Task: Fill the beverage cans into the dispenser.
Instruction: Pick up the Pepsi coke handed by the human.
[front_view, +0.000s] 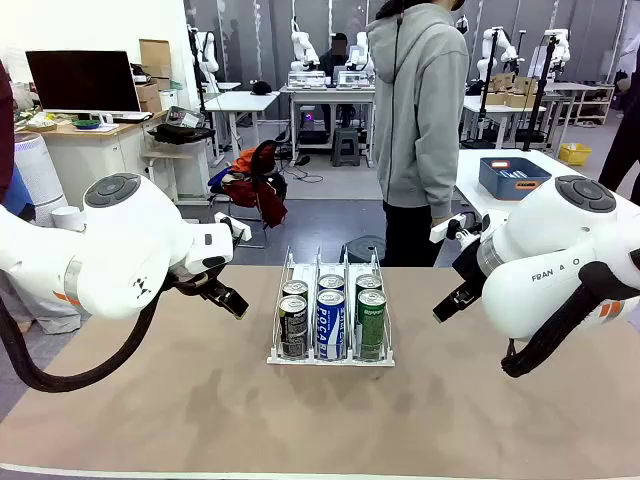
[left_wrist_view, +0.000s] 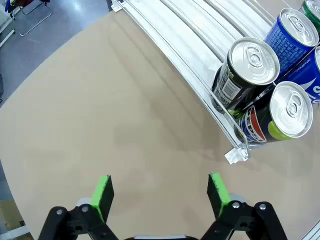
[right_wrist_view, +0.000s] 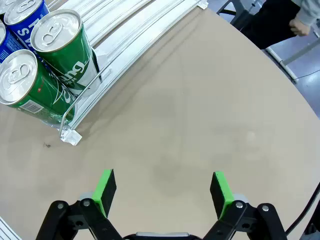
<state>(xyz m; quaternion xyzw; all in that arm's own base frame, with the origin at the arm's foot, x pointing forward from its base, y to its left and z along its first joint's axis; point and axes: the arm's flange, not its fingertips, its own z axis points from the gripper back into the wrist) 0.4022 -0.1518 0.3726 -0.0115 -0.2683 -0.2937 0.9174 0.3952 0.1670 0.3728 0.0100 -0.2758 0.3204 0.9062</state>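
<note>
Tan, matte tabletop (front_view: 200, 410) spreads flat and smooth in front of me; at its middle stands the dispenser (front_view: 276, 322), a white wire rack with three parallel lanes and a low front lip. Six slim beverage cans (front_view: 330, 324) stand upright in it, two deep in each lane, crowded toward the lip; their silver tops are round and shiny. The black-and-grey pair (front_view: 293, 327) fills the lane on my left, the blue pair with white lettering is in the middle, and the green pair (front_view: 371, 322) is on my right; behind them the white rails run bare toward the far edge.

My left gripper (left_wrist_view: 159, 182) hangs over open table just beside the rack's front left corner; its green pads are spread wide, with nothing between them. My right gripper (right_wrist_view: 162, 182) mirrors it near the front right corner, likewise released and holding nothing. Both have bare table beneath them and room on their outer sides.

At the far edge a person in a grey hooded top (front_view: 418, 110) stands facing away; beyond, a blue bin (front_view: 513, 177) rests on a white table.
</note>
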